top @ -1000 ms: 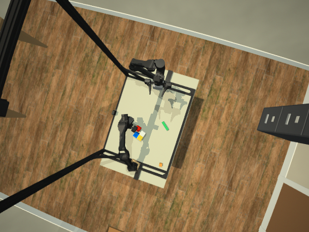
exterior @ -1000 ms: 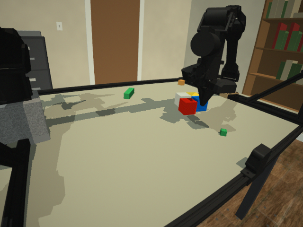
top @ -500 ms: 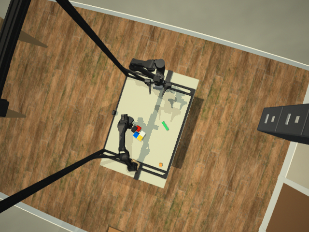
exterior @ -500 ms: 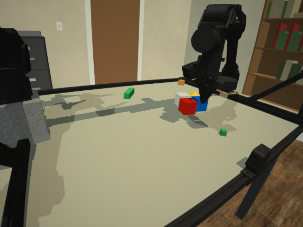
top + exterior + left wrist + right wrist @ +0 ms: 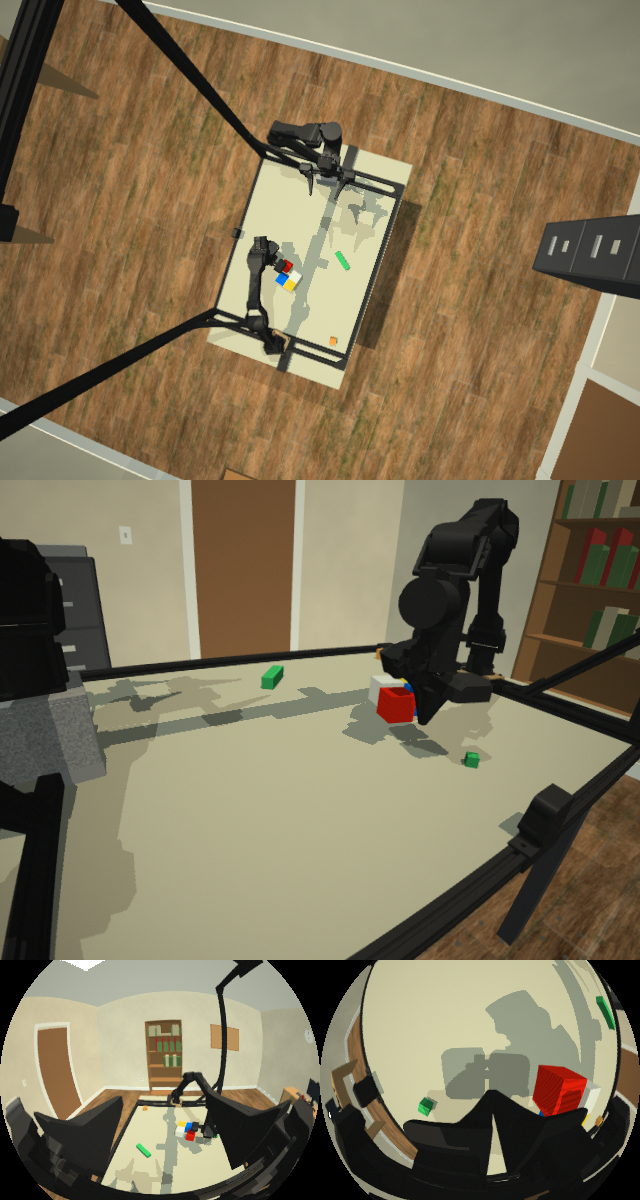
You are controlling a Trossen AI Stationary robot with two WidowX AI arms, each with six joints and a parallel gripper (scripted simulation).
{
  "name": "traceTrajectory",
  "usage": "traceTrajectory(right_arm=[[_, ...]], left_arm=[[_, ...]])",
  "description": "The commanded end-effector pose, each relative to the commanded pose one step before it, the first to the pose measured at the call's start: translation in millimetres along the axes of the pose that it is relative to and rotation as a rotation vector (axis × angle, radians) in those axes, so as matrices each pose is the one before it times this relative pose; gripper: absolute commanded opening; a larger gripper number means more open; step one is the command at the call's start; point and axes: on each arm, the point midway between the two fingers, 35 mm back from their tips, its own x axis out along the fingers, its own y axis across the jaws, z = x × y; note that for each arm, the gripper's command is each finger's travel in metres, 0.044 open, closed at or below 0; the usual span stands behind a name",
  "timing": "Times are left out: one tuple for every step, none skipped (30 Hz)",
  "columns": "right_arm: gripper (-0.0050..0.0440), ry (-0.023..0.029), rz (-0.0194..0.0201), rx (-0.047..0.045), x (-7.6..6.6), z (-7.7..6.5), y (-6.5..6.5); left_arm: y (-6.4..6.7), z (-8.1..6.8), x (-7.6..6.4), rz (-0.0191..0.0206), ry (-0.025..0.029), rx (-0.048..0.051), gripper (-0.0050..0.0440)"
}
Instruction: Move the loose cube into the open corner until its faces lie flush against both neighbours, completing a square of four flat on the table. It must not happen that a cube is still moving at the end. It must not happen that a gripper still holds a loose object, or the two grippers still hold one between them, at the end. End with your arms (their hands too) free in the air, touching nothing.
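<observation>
The red cube sits on the table in the corner between the white cube and the blue cube; the yellow cube lies behind them. In the exterior view the red cube stands in front of the white cube. I cannot tell whether its faces are flush. My right gripper is shut and empty, its tips low beside the red cube. My left gripper is open and empty at the far end of the table.
A green block lies mid-table. A small green cube lies near the right arm. A small orange piece lies by the frame rail. Black frame rails run round the table.
</observation>
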Motion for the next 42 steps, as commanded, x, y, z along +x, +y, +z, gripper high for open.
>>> traceTrajectory(right_arm=[[0.0,0.00569,-0.00128,0.00243,5.83,-1.02,-0.53],[0.0,0.0,0.0,0.0,0.0,0.0,0.0],[0.0,0.0,0.0,0.0,0.0,0.0,0.0],[0.0,0.0,0.0,0.0,0.0,0.0,0.0],[0.0,0.0,0.0,0.0,0.0,0.0,0.0],[0.0,0.0,0.0,0.0,0.0,0.0,0.0],[0.0,0.0,0.0,0.0,0.0,0.0,-0.11],[0.0,0.0,0.0,0.0,0.0,0.0,-0.2],[0.0,0.0,0.0,0.0,0.0,0.0,-0.3],[0.0,0.0,0.0,0.0,0.0,0.0,-0.41],[0.0,0.0,0.0,0.0,0.0,0.0,-0.47],[0.0,0.0,0.0,0.0,0.0,0.0,0.0],[0.0,0.0,0.0,0.0,0.0,0.0,0.0],[0.0,0.0,0.0,0.0,0.0,0.01,-0.55],[0.0,0.0,0.0,0.0,0.0,0.01,-0.57],[0.0,0.0,0.0,0.0,0.0,0.01,-0.62],[0.0,0.0,0.0,0.0,0.0,0.0,-0.59],[0.0,0.0,0.0,0.0,0.0,0.0,-0.63],[0.0,0.0,0.0,0.0,0.0,0.0,-0.61],[0.0,0.0,0.0,0.0,0.0,0.0,-0.66],[0.0,0.0,0.0,0.0,0.0,0.0,-0.63],[0.0,0.0,0.0,0.0,0.0,0.0,-0.61],[0.0,0.0,0.0,0.0,0.0,0.0,-0.6],[0.0,0.0,0.0,0.0,0.0,0.0,-0.6],[0.0,0.0,0.0,0.0,0.0,0.0,-0.6],[0.0,0.0,0.0,0.0,0.0,0.0,-0.61],[0.0,0.0,0.0,0.0,0.0,0.0,-0.61],[0.0,0.0,0.0,0.0,0.0,0.0,-0.62],[0.0,0.0,0.0,0.0,0.0,0.0,0.0],[0.0,0.0,0.0,0.0,0.0,0.0,0.0],[0.0,0.0,0.0,0.0,0.0,0.0,-0.61],[0.0,0.0,0.0,0.0,0.0,0.0,-0.66],[0.0,0.0,0.0,0.0,0.0,0.0,-0.63],[0.0,0.0,0.0,0.0,0.0,0.0,-0.6],[0.0,0.0,0.0,0.0,0.0,0.0,-0.58],[0.0,0.0,0.0,0.0,0.0,0.0,-0.57],[0.0,0.0,0.0,0.0,0.0,0.0,-0.64],[0.0,0.0,0.0,0.0,0.0,0.0,-0.65],[0.0,0.0,0.0,0.0,0.0,0.0,-0.64],[0.0,0.0,0.0,0.0,0.0,0.0,-0.63],[0.0,0.0,0.0,0.0,0.0,0.0,-0.63],[0.0,0.0,0.0,0.0,0.0,0.0,-0.63]], left_arm=[[-0.37,-0.25,-0.09,-0.002,0.0005,-0.00726,0.04],[0.0,0.0,0.0,0.0,0.0,0.0,0.04],[0.0,0.0,0.0,0.0,0.0,0.0,0.04],[0.0,0.0,0.0,0.0,0.0,0.0,0.04],[0.0,0.0,0.0,0.0,0.0,0.0,0.04],[0.0,0.0,0.0,0.0,0.0,0.0,0.04],[0.0,0.0,0.0,0.0,0.0,0.0,0.04],[0.0,0.0,0.0,0.0,0.0,0.0,0.04],[0.0,0.0,0.0,0.0,0.0,0.0,0.04],[0.0,0.0,0.0,0.0,0.0,0.0,0.04],[0.0,0.0,0.0,0.0,0.0,0.0,0.04],[0.0,0.0,0.0,0.0,0.0,0.0,0.04],[0.0,0.0,0.0,0.0,0.0,0.0,0.04],[0.0,0.0,0.0,0.0,0.0,0.0,0.04],[0.0,0.0,0.0,0.0,0.0,0.0,0.04],[0.0,0.0,0.0,0.0,0.0,0.0,0.04],[0.0,0.0,0.0,0.0,0.0,0.0,0.04],[0.0,0.0,0.0,0.0,0.0,0.0,0.04],[0.0,0.0,0.0,0.0,0.0,0.0,0.04],[0.0,0.0,0.0,0.0,0.0,0.0,0.04],[0.0,0.0,0.0,0.0,0.0,0.0,0.04],[0.0,0.0,0.0,0.0,0.0,0.0,0.04],[0.0,0.0,0.0,0.0,0.0,0.0,0.04],[0.0,0.0,0.0,0.0,0.0,0.0,0.04],[0.0,0.0,0.0,0.0,0.0,0.0,0.04],[0.0,0.0,0.0,0.0,0.0,0.0,0.04],[0.0,0.0,0.0,0.0,0.0,0.0,0.04],[0.0,0.0,0.0,0.0,0.0,0.0,0.04],[0.0,0.0,0.0,0.0,0.0,0.0,0.04],[0.0,0.0,0.0,0.0,0.0,0.0,0.04],[0.0,0.0,0.0,0.0,0.0,0.0,0.04],[0.0,0.0,0.0,0.0,0.0,0.0,0.04],[0.0,0.0,0.0,0.0,0.0,0.0,0.04],[0.0,0.0,0.0,0.0,0.0,0.0,0.04],[0.0,0.0,0.0,0.0,0.0,0.0,0.04],[0.0,0.0,0.0,0.0,0.0,0.0,0.04],[0.0,0.0,0.0,0.0,0.0,0.0,0.04],[0.0,0.0,0.0,0.0,0.0,0.0,0.04],[0.0,0.0,0.0,0.0,0.0,0.0,0.04],[0.0,0.0,0.0,0.0,0.0,0.0,0.04],[0.0,0.0,0.0,0.0,0.0,0.0,0.04],[0.0,0.0,0.0,0.0,0.0,0.0,0.04]])
